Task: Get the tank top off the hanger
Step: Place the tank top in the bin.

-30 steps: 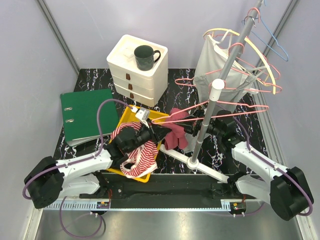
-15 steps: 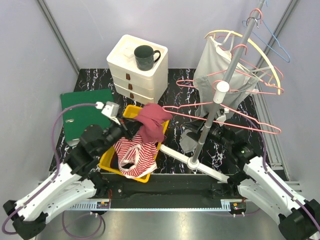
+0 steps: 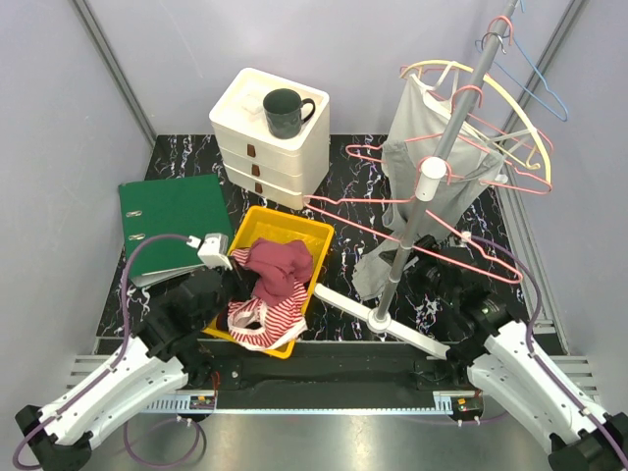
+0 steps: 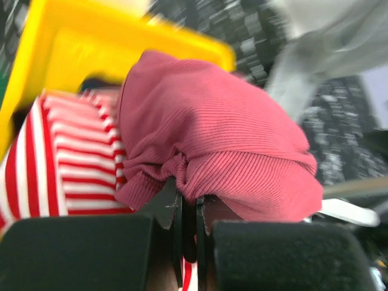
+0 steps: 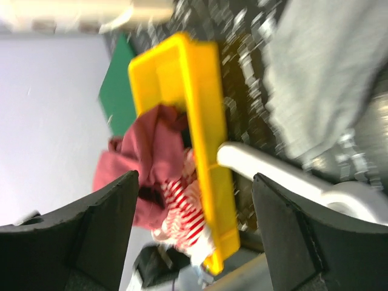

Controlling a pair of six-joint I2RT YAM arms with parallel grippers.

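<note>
Gripping tank top (image 4: 212, 139) | left gripper (image 4: 189, 209) clamped on its fold, over yellow bin (image 3: 257, 218) | right gripper (image 5: 194, 179) spread, empty

My left arm (image 3: 108, 378) and right arm (image 3: 535, 368) are white shells with black joints. A purple cable (image 3: 137, 253) loops off each, one left of the base bar (image 3: 324, 368), one right of it. My fingers (image 4: 73, 254) are blocky black foam with a coarse grain.
</note>
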